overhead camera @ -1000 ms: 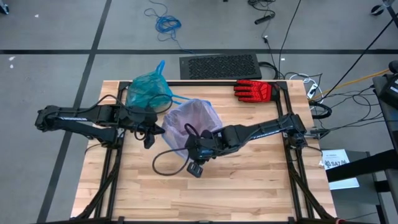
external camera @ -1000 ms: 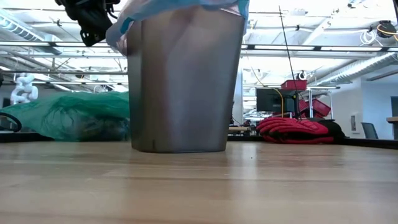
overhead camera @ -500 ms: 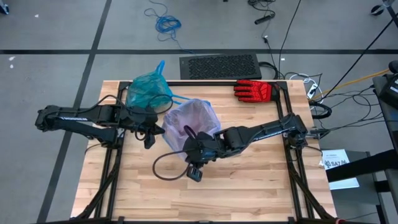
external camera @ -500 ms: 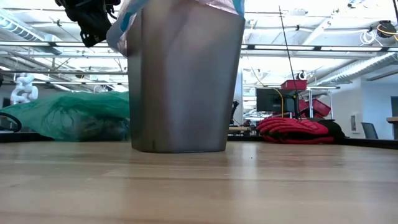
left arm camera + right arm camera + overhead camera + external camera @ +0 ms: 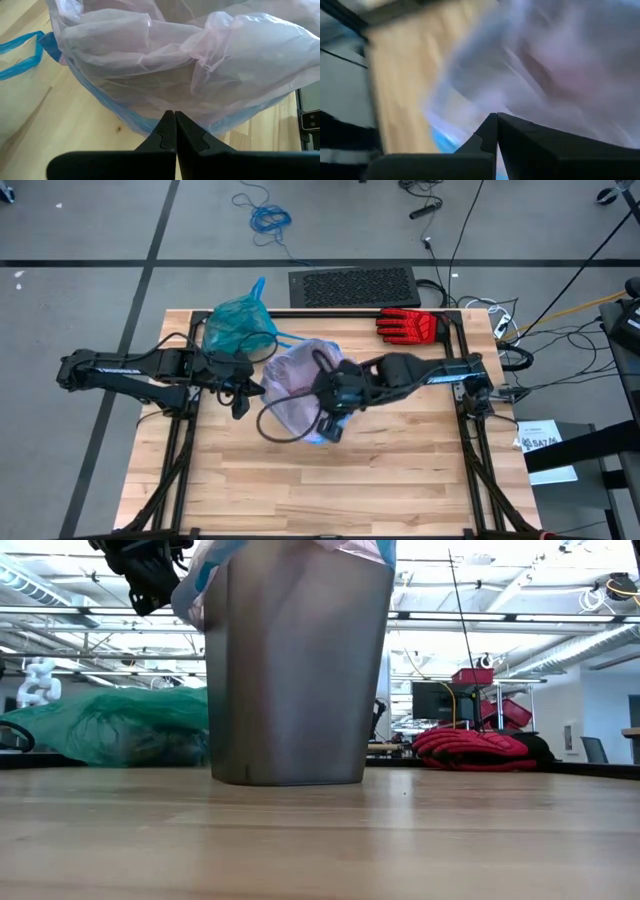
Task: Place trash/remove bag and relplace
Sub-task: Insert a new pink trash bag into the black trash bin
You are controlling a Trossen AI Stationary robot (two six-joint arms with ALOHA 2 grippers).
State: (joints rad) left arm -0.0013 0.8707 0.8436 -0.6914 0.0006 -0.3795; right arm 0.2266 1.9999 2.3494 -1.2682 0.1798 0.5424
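We see a grey bin [image 5: 298, 670] in the middle of the table [image 5: 400, 470]. A pink bag [image 5: 295, 380] lines it and hangs over its rim. Our left gripper [image 5: 175, 131] is at the bin's left side, fingers pressed together, just by the pink bag's blue edge. Our right gripper [image 5: 496, 131] is over the bin, fingers together too; we cannot tell if it pinches the bag. The teal bag [image 5: 238, 325] lies behind the bin. A red glove [image 5: 408, 325] lies at the back right.

Even, bright overhead light falls on the wooden table [image 5: 400, 470] with only soft shadows. The right wrist view is heavily motion-blurred. The low view is backlit by ceiling lights.
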